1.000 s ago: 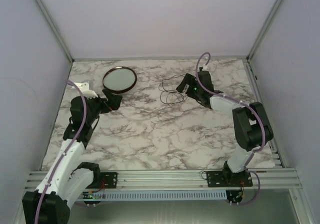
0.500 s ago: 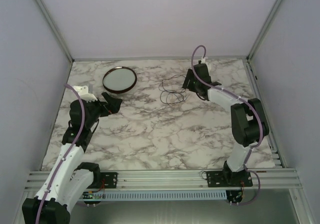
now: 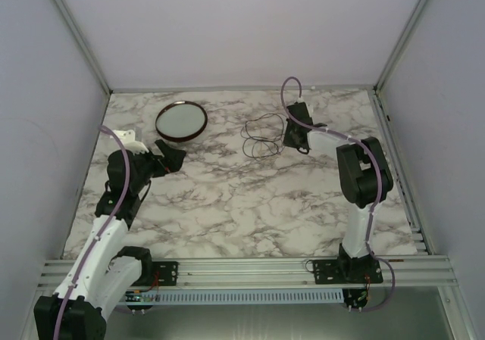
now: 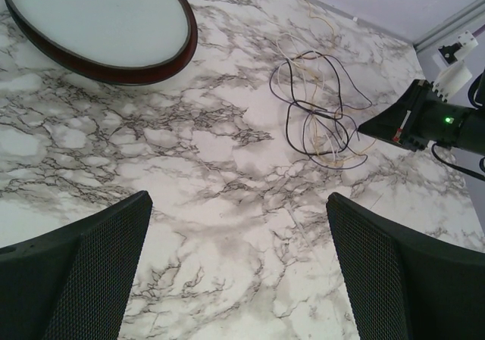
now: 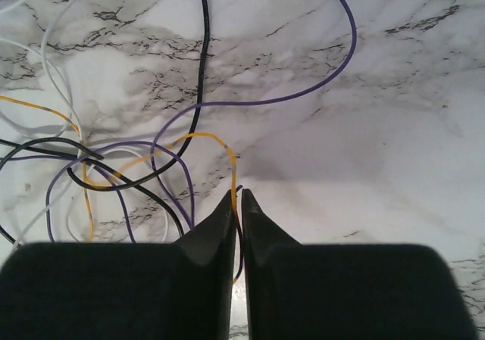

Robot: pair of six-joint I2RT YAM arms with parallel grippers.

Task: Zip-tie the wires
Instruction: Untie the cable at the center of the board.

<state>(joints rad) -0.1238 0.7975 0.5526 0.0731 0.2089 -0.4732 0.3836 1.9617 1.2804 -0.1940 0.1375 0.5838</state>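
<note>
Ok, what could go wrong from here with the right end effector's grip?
The right end effector pinches what looks like only one yellow and one purple wire; pulling may drag those strands and spread the wires rather than gather them. No zip tie shows in any view, so bundling may stall.

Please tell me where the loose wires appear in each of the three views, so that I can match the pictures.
Top external: the wires lie far centre, just left of the right gripper.
Left wrist: upper right of centre, the gripper's tip at their right edge.
Right wrist: across the left half, one yellow and one purple strand pinched by the gripper.
Shared landmark: the right gripper, beside the wires in every view.
</note>
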